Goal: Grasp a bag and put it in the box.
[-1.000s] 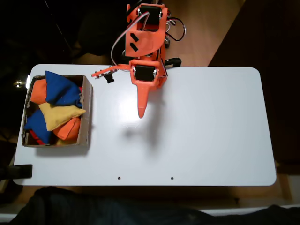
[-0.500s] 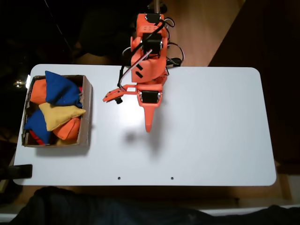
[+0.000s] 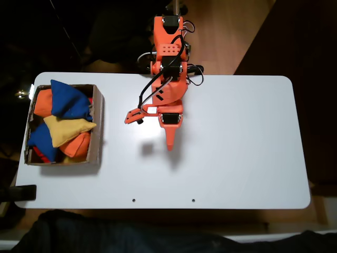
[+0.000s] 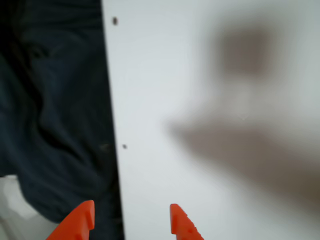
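Observation:
The brown cardboard box [image 3: 98,126] stands at the left end of the white table in the fixed view. A blue bag [image 3: 68,100] lies on top at the box's far end, and a second blue one [image 3: 41,141] sits low at its near left. My orange gripper [image 3: 149,133] hangs over the table's middle, well to the right of the box, and touches none of the bags. It is open, with one finger [image 3: 169,139] pointing toward the front edge and the wrist camera's mount sticking out left. In the wrist view the gripper [image 4: 131,222] holds nothing between its two orange fingertips [image 4: 180,224].
A yellow beanbag [image 3: 66,129] and orange beanbags [image 3: 76,145] share the box. The table's front edge [image 4: 114,125] with two small holes borders dark cloth [image 4: 50,110]. The arm's base [image 3: 169,37] stands at the table's far edge.
The arm has lowered the gripper toward the table, keeping it over nearly the same spot. The jaws stay open and empty.

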Controlling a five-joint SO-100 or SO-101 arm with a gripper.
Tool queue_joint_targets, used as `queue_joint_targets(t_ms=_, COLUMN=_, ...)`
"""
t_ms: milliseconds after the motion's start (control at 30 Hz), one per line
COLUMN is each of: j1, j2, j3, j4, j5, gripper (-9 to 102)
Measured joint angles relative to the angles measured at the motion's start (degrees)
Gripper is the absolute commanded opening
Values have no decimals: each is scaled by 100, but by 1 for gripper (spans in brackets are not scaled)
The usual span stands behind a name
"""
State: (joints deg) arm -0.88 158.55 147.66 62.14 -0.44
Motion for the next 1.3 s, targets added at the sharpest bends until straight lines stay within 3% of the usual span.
queue_joint_targets(t_ms=833, j1=105, j2=1503, j3=1608, j4=-97, j5=-264, gripper=30)
queue_joint_targets(t_ms=1300, j1=176, j2=2312, j3=1995, j4=633, j5=-431, gripper=30)
